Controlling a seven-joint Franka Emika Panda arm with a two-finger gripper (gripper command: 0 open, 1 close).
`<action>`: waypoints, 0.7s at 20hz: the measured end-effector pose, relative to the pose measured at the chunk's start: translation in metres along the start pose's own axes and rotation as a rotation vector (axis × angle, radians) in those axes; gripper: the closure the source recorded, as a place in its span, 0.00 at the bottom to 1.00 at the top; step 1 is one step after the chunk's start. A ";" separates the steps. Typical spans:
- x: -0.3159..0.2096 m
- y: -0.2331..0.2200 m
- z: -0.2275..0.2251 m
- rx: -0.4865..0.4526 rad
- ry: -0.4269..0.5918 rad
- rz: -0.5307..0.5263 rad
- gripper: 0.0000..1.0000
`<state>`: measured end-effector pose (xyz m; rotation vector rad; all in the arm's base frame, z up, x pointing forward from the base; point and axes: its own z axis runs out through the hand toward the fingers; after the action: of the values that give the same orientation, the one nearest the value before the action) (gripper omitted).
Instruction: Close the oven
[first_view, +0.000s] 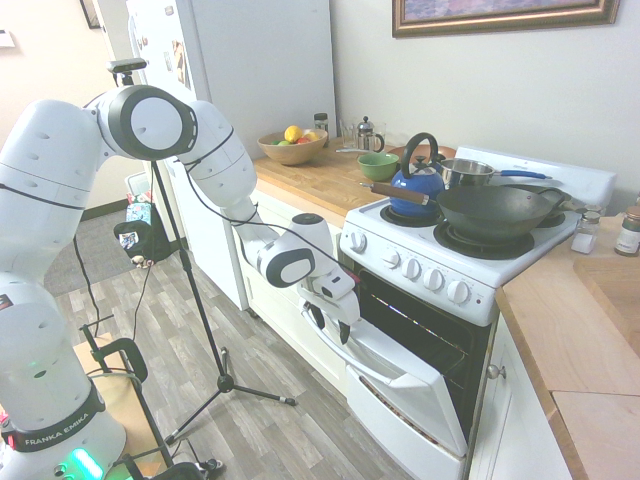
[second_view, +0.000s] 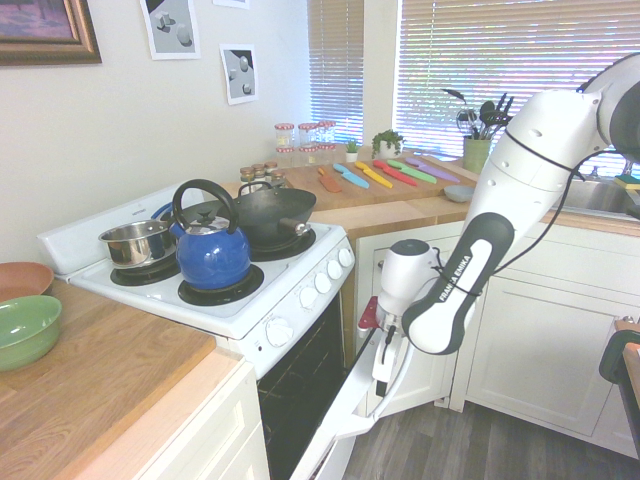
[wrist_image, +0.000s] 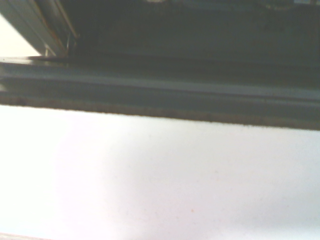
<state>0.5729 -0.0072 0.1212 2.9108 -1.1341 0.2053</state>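
The gripper (first_view: 342, 332) is hovering by the handle (first_view: 350, 352) of the half-open oven door (first_view: 405, 375), its fingers fully open; the oven (first_view: 440, 275) is standing between wooden counters (first_view: 360, 180) above a grey plank floor (first_view: 265, 365).

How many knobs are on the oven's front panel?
5, all in one row on the oven: one knob set apart at the kettle end, then four more closer together toward the wok end. None looks hidden.
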 end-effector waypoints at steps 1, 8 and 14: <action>0.004 -0.005 0.001 -0.007 -0.004 0.001 0.00; 0.049 -0.051 0.004 -0.018 0.007 0.006 0.00; 0.079 -0.080 -0.004 -0.026 0.015 0.000 0.00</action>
<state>0.6841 -0.0016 0.1378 2.8817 -1.1262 0.2097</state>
